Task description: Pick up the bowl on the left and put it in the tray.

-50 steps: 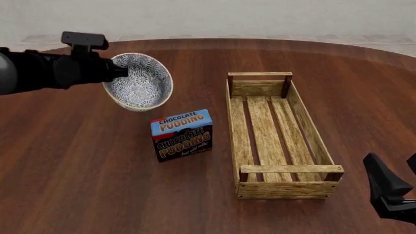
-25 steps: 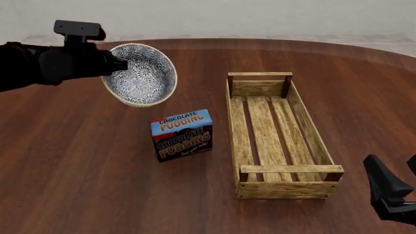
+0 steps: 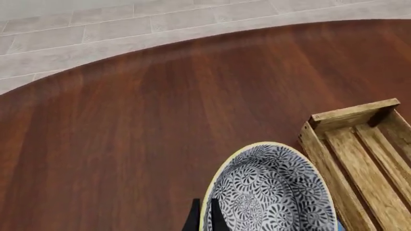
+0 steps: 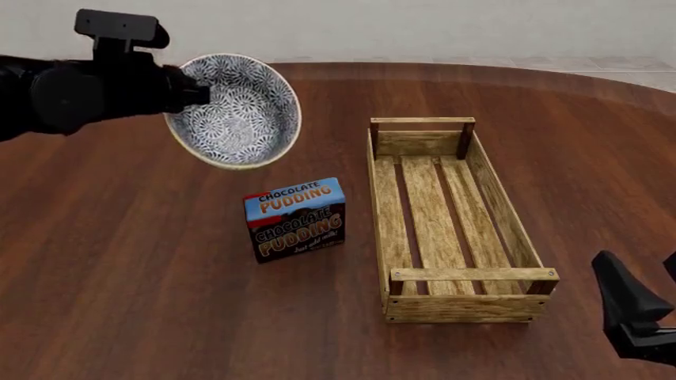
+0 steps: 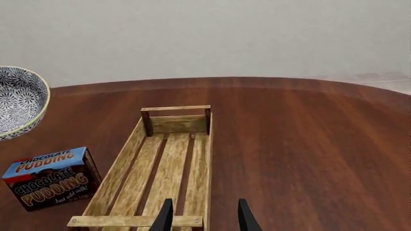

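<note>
While the right gripper (image 5: 202, 216) waits open near the table's near right corner, the long light-wood slatted tray (image 4: 509, 218) has nothing inside. Farther left, the left gripper (image 4: 195, 95) clamps the round blue-and-white flowery bowl (image 4: 241, 111) in the air. Carrying over and setting down are left.

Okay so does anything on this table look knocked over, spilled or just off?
Nothing looks spilled or damaged. The bowl is tipped steeply, but only because the left pincer grips its rim in the air. The pudding box stands upright beside the tray, which holds nothing.
</note>
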`<state>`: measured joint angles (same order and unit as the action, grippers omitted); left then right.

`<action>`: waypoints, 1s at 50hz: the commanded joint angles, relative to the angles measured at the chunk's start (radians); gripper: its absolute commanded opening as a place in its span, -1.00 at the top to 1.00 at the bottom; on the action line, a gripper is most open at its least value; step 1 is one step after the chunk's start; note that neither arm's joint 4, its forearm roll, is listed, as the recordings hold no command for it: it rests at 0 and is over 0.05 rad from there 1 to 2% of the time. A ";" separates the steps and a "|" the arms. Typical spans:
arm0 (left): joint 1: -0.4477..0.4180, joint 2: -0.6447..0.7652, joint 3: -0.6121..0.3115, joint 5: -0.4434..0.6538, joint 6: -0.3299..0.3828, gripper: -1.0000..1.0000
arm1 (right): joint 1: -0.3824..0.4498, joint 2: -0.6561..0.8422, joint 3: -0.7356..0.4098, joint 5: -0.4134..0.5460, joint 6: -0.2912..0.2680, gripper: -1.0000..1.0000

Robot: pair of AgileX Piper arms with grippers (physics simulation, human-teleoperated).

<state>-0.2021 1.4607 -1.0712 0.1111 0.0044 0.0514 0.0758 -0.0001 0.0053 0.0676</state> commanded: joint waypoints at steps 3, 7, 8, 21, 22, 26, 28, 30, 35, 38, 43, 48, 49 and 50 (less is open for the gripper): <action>-0.038 -0.063 0.003 0.029 0.010 1.00 | 0.000 -0.011 0.000 0.003 -0.004 -1.00; -0.047 -0.080 0.006 0.037 0.013 1.00 | 0.000 -0.011 0.000 0.003 -0.003 -1.00; -0.053 -0.091 0.008 0.040 0.015 1.00 | 0.000 -0.010 0.000 0.002 -0.002 -1.00; -0.088 -0.154 0.019 0.071 0.018 1.00 | 0.002 -0.020 0.000 0.010 -0.001 -1.00; -0.090 -0.159 0.019 0.074 0.018 1.00 | 0.002 -0.021 0.000 0.011 -0.001 -1.00; -0.095 -0.172 0.018 0.082 0.021 1.00 | 0.002 -0.024 0.000 0.016 -0.001 -1.00; -0.101 -0.186 0.020 0.089 0.023 1.00 | 0.002 -0.023 0.000 0.016 0.000 -1.00; -0.107 -0.199 0.021 0.095 0.023 1.00 | 0.002 -0.027 0.000 0.019 0.000 -1.00; -0.129 -0.232 0.030 0.110 0.024 1.00 | 0.001 -0.035 0.000 0.027 0.001 -1.00; -0.135 -0.242 0.031 0.115 0.023 1.00 | 0.001 -0.042 0.000 0.034 0.001 -1.00; -0.152 -0.263 0.040 0.120 0.024 1.00 | 0.001 -0.052 0.000 0.046 0.005 -1.00; -0.169 -0.275 0.043 0.129 0.018 1.00 | -0.001 -0.058 0.000 0.052 0.006 -1.00; -0.185 -0.276 0.042 0.137 0.003 1.00 | -0.001 -0.060 0.000 0.053 0.006 -1.00; -0.210 -0.273 0.040 0.149 -0.023 1.00 | -0.001 -0.061 0.000 0.054 0.007 -1.00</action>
<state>-0.3514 1.2177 -1.0307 0.2300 0.0159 0.0517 0.0281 -0.0001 0.0459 0.0715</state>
